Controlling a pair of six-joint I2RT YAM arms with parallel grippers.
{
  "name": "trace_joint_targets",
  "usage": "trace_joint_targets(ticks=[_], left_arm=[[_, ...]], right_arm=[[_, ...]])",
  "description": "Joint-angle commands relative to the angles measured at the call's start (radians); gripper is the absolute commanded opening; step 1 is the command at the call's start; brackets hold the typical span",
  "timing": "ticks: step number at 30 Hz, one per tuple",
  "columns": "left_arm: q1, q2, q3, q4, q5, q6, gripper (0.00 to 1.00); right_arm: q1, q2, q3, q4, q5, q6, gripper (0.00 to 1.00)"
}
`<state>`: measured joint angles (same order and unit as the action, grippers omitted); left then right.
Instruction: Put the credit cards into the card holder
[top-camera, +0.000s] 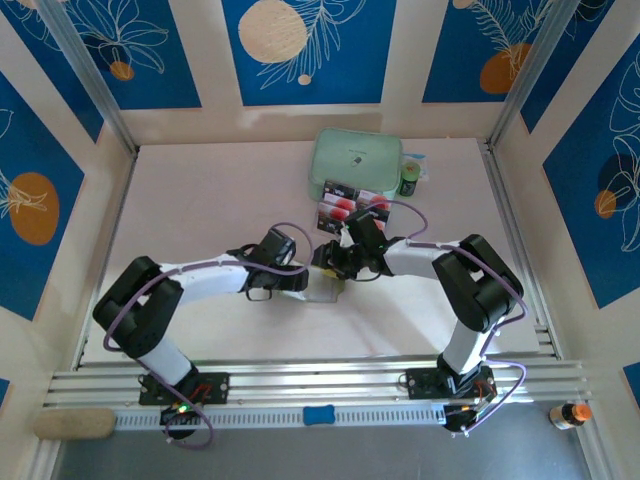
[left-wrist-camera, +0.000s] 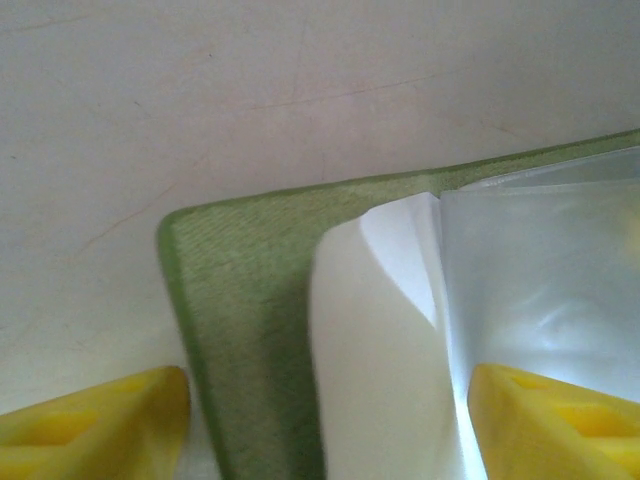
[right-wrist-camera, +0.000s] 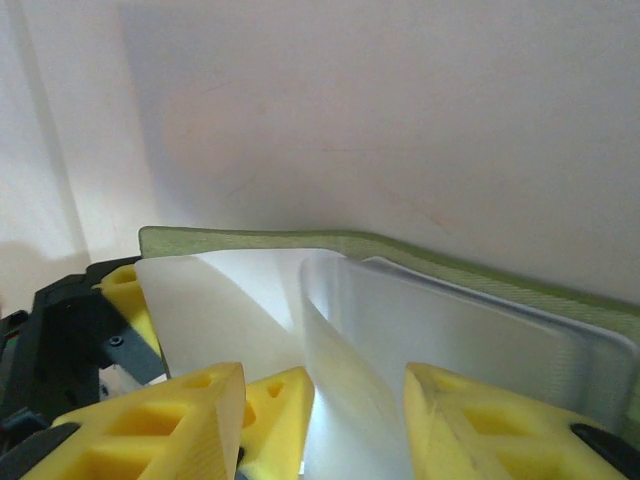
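Left wrist: the left pincer (left-wrist-camera: 325, 410) is seen released astride the open card holder (left-wrist-camera: 250, 290) on the table (left-wrist-camera: 200, 100); the right pincer (right-wrist-camera: 350, 400) is spread about its clear pocket (right-wrist-camera: 450, 320); the credit cards (top-camera: 352, 208) are laid farther back.

- Seen from above, we have bright, even light and a sharp picture; the arms cast only soft, faint shadows on the pale table (top-camera: 200, 190) at mid-frame.
- In the left wrist view, focus is soft. The card holder (left-wrist-camera: 250, 300) shows white glare on its clear pocket at right, and the bottom corners blur.
- In the right wrist view, grey shadow fills the upper frame, with a brighter strip at the left edge.
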<state>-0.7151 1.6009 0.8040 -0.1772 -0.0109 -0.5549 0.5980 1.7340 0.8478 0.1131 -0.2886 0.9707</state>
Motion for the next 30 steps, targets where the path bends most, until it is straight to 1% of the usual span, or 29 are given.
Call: trace_joint_targets(ticks=[1,6,11,20,30], left_arm=[[-0.004,-0.052,-0.023,-0.009,0.003,-0.015,0.78],[0.013,-0.135,-0.051,-0.011,-0.006,-0.026,0.84],[0.040,-0.229,-0.113,0.014,-0.004,-0.046,0.87],[0.082,-0.332,-0.194,0.055,0.025,-0.049,0.88],[0.127,-0.396,-0.218,0.050,0.071,-0.013,0.90]], right_arm=[[0.006,0.008,0.014,0.034,-0.068,0.041,0.45],[0.023,-0.006,0.033,0.040,-0.084,0.080,0.45],[0.046,-0.002,0.073,0.020,-0.075,0.103,0.47],[0.088,0.088,0.157,-0.008,-0.040,0.137,0.47],[0.111,0.161,0.201,-0.021,0.009,0.161,0.47]])
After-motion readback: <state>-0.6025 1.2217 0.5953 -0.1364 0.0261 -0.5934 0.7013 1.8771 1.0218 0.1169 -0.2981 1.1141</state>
